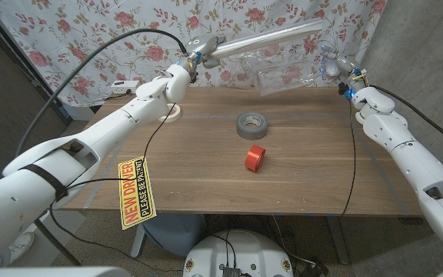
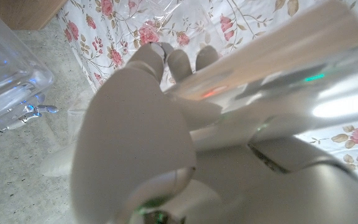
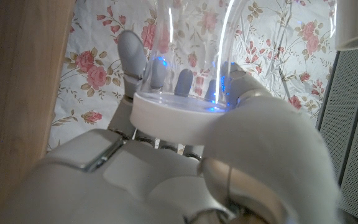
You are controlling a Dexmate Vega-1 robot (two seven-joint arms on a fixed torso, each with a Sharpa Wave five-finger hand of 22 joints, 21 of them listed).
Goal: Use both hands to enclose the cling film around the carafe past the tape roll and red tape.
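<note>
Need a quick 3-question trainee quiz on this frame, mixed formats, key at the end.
1. True or false: the red tape lies nearer the robot than the grey tape roll.
2. Multiple choice: what does the left hand hold? A) the red tape B) the cling film roll C) nothing
3. Fill in: the right hand grips the clear ____, held above the far edge of the wooden table.

Key: 1 true; 2 B; 3 carafe. The left wrist view shows the fingers wrapped on the roll; the right wrist view shows fingers around the carafe's lidded end.
</note>
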